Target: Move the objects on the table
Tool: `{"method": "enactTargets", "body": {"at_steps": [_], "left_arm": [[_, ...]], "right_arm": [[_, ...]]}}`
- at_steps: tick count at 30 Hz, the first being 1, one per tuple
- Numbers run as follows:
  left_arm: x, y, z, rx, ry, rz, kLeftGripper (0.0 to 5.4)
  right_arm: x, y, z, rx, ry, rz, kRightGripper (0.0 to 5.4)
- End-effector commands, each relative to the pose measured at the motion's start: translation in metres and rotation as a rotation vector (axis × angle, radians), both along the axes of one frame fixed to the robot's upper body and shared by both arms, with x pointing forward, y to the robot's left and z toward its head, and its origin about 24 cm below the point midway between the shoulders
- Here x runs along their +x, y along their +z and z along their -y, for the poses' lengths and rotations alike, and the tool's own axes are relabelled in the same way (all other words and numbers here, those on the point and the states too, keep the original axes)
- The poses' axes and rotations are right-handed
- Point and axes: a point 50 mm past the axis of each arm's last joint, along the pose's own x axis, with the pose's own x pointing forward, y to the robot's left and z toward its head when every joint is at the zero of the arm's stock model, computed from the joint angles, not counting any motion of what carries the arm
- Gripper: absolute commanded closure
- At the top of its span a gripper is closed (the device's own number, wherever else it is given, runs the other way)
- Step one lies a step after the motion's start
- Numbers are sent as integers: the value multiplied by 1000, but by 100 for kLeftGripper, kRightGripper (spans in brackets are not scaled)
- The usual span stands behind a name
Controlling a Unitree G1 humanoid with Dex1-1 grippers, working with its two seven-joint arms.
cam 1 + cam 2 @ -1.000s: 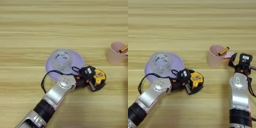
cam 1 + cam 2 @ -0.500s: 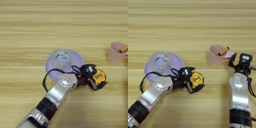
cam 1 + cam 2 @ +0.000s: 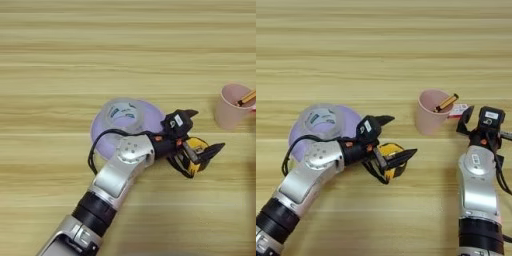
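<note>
The yellow-and-black tape measure (image 3: 390, 159) is lying on the worktop (image 3: 125, 50) just to the right of the clear tape roll (image 3: 122, 116), which is sitting on a pale purple disc (image 3: 152, 117), and its black cord (image 3: 97, 147) is looping back toward the roll under the arm. The left tool (image 3: 392, 139) is reaching over the tape measure with its two black fingers spread wide, one pointing out above the yellow body and the other stretching past its right side, so the measure is sitting between and under them without being pinched. From where I am standing it looks as though the measure has just been let go and the left tool is rising away. To do it well, I would judge, the fingers need to be staying wide of the two flat sides of the case, clear of both the body and the cord, and rising slowly so the measure is not skidding away toward the cup. The cord looks likely to drag on the disc, so a gentle lift seems wiser than a quick pull. Further right, well apart from the measure, the small pink cup (image 3: 431, 112) is standing upright with a pencil (image 3: 446, 103) leaning out of it. The right tool (image 3: 476, 120) is waiting just beside the cup, on its right; its fingers are spread.
</note>
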Motion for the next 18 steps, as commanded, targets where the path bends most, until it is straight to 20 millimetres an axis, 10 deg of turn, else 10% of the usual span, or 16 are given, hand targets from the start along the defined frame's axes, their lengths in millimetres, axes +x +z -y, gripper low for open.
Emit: {"method": "enactTargets", "body": {"at_steps": [1, 18], "left_arm": [[7, 17, -3, -90, 45, -1, 1], [107, 75, -120, -222, 820, 251, 1]], "right_arm": [[-2, -1, 2, -5, -4, -16, 0], [-14, -11, -3, 5, 55, -68, 0]]}}
